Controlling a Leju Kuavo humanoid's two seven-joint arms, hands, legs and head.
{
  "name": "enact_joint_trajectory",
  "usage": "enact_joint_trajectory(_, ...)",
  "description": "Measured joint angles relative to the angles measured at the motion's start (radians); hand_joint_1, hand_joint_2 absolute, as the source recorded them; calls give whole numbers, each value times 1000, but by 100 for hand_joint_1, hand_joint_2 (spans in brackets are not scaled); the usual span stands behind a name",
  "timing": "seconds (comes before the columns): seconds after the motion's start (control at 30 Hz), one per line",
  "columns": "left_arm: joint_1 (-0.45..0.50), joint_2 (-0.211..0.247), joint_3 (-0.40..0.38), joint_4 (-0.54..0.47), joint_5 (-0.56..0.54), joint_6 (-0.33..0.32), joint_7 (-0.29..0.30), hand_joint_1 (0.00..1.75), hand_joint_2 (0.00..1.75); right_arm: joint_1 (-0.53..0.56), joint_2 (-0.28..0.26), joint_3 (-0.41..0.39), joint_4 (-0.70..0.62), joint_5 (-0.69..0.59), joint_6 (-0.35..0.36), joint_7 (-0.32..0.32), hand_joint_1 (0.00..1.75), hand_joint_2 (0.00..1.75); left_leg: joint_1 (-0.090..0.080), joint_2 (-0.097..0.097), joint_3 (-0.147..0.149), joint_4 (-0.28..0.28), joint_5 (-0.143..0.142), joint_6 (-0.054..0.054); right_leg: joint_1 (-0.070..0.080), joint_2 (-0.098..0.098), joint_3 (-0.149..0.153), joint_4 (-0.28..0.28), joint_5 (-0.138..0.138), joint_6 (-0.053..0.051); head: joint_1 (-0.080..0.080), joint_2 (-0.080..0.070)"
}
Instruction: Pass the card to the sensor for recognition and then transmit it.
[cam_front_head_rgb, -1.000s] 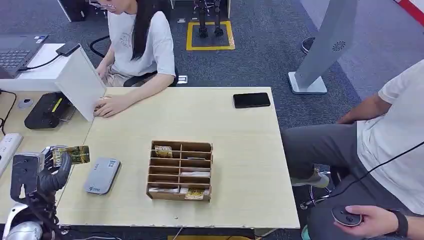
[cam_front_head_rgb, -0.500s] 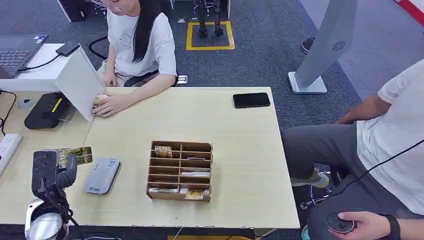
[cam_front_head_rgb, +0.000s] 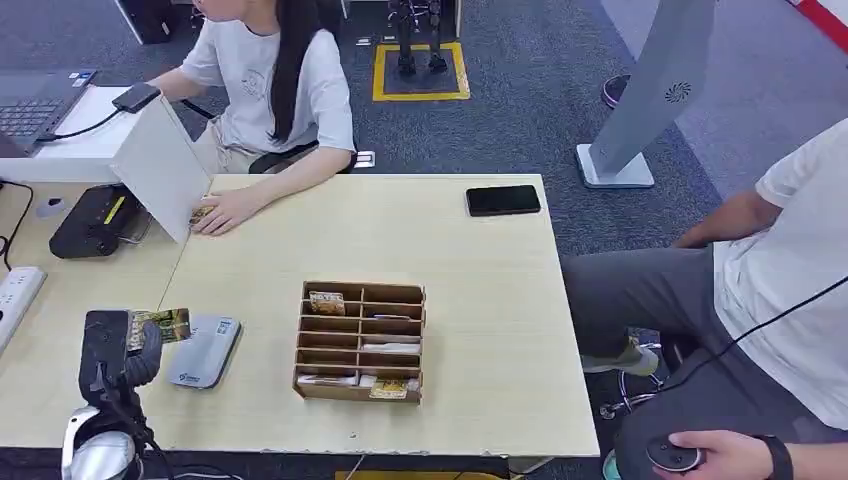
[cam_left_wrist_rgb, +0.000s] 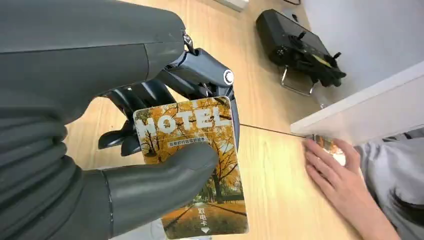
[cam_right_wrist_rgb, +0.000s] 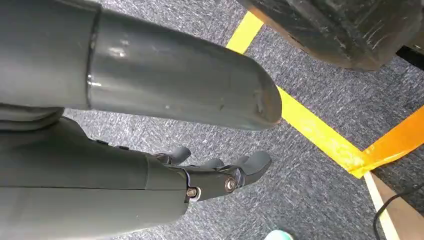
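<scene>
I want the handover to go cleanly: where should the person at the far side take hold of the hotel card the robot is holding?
Best by the free end of the hotel card, the half with the arrow, coming from the side away from the left hand. The thumb presses across the card's middle and the fingers back its "HOTEL" end, so only the arrow end sticks out bare; a flat pinch on both faces should do.

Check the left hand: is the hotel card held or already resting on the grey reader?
Held. The left hand pinches the card between thumb and fingers; in the head view it sits at the reader's edge, contact unclear.
</scene>
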Motion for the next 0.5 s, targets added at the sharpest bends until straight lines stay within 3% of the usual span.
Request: enact_joint_trajectory(0.5, 9, 1, 0, 58, -40, 2, 11, 175, 175, 0, 0, 8, 2, 0, -6, 0, 0, 0, 0, 0, 0, 0, 0, 0, 0, 0, 0, 0, 0, 0, 0, 0)
